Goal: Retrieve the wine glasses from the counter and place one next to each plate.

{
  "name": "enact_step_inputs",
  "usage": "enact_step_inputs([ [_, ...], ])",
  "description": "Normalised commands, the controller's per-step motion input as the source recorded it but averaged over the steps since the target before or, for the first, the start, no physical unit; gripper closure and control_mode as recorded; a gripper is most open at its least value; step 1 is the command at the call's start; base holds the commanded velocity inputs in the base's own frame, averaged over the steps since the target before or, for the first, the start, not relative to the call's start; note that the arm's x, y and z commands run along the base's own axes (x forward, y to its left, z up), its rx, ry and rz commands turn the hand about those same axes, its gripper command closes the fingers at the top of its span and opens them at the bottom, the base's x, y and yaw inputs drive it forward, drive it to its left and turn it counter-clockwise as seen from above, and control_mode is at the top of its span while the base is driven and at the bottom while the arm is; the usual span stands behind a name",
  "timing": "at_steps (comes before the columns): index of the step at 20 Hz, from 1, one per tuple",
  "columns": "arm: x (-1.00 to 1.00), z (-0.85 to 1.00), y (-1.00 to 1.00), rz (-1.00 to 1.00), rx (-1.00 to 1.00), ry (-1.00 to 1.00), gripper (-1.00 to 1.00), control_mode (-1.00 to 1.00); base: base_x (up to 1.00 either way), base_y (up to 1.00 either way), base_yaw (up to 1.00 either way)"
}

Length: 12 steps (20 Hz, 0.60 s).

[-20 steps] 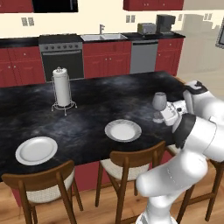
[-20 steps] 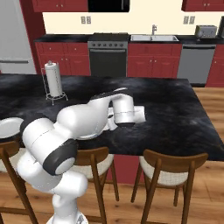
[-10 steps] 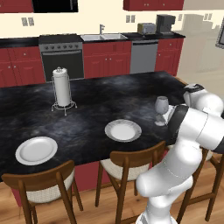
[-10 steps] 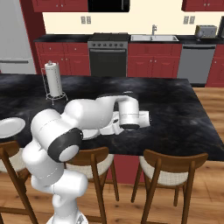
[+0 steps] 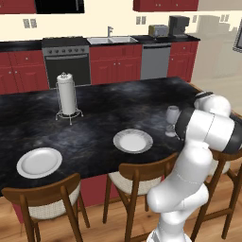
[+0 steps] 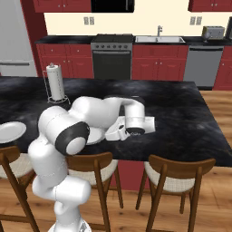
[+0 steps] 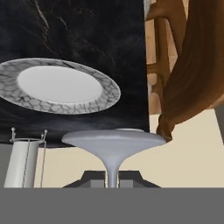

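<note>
A white robot arm reaches over a black island top (image 5: 94,127). Its gripper (image 7: 112,177) is clamped on the stem of a wine glass (image 5: 172,120), held upright just above the island, to the right of a plate (image 5: 133,141). A second plate (image 5: 39,162) lies near the island's left end, and a paper-towel roll (image 5: 67,94) stands farther back.

Arm rises from base, bends over at elbow, forearm reaches low across island top. Wrist folded down, hand near level w/ the surface. Gripper (image 7: 112,175) closed on stem of wine glass (image 5: 172,119), fingertips (image 7: 93,176) either side of stem, jaws nearly together. In right base view the hand (image 6: 121,131) sits low under the last arm link.
</note>
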Motion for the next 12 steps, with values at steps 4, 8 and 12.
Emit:
enact_step_inputs([
  [4,0.30,-0.19,0.00,0.00,0.00,-0.02,1.00,-1.00,0.00,0.00,0.00],
  [8,0.25,-0.26,0.01,0.00,0.00,0.00,1.00,-1.00,0.00,0.00,0.00],
  [12,0.24,-0.29,0.00,0.00,0.00,0.00,1.00,-1.00,0.00,0.00,0.00],
])
